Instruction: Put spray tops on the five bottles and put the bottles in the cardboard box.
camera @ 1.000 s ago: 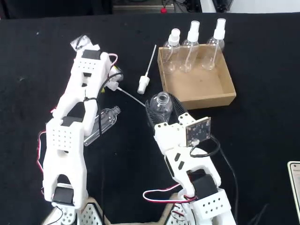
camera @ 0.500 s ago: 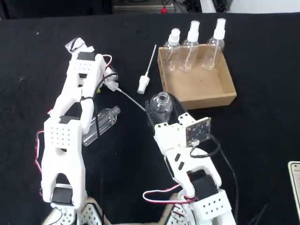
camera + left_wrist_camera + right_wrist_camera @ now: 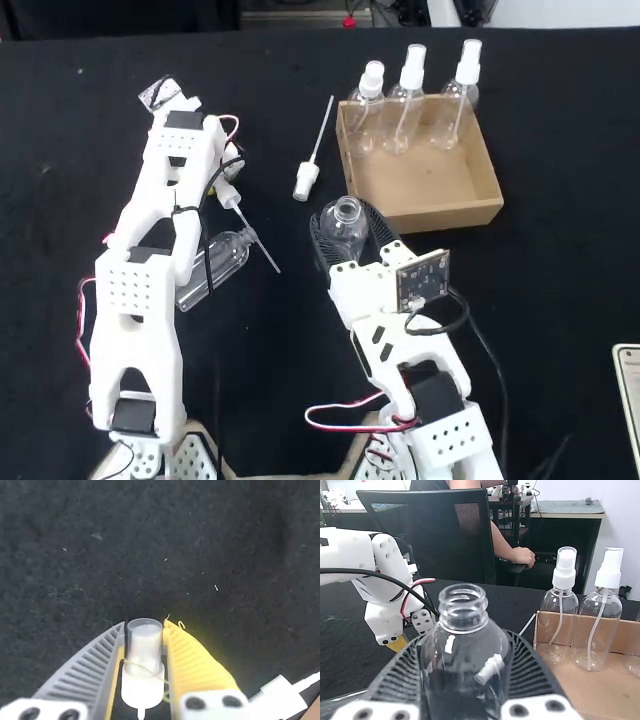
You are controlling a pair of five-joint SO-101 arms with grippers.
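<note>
My left gripper (image 3: 227, 188) is shut on a white spray top (image 3: 232, 198), whose thin tube slants down toward the table front. In the left wrist view the spray top (image 3: 143, 666) sits pinched between the grey and yellow fingers (image 3: 187, 662) above black cloth. My right gripper (image 3: 345, 228) is shut on an upright clear bottle (image 3: 345, 215) with an open neck, just in front of the cardboard box (image 3: 430, 188). The same bottle (image 3: 465, 675) stands between black fingers (image 3: 532, 672). A second spray top (image 3: 306, 180) lies loose left of the box. Another open bottle (image 3: 215, 263) lies beside the left arm.
Three bottles with spray tops (image 3: 405, 95) stand along the box's far side; two of them (image 3: 559, 615) show in the right wrist view. A small camera board sits at the far end of the left arm. A white object (image 3: 630, 385) sits at the table's right edge.
The left gripper has drawn back slightly with the spray top, and the tube has swung from pointing at the right gripper's bottle to pointing toward the table front. The right arm stayed still.
</note>
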